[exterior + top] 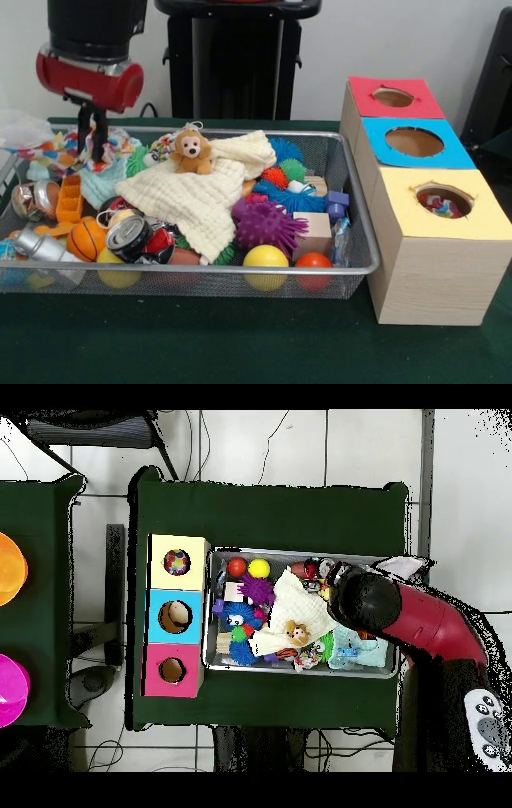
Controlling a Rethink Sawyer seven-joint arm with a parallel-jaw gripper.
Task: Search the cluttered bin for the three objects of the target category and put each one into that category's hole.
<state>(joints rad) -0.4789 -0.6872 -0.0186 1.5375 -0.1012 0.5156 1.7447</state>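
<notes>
Black fingers of the gripper (93, 146) stand narrow, pinching a dotted cloth (112, 144) at the far left corner of the wire bin (362, 232), while another dotted piece (438, 204) shows inside the yellow box's hole (442, 199).

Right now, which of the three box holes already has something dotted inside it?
The hole in the yellow-topped box, nearest the front camera: dotted cloth shows inside it. The blue-topped hole and red-topped hole show only bare brown.
</notes>
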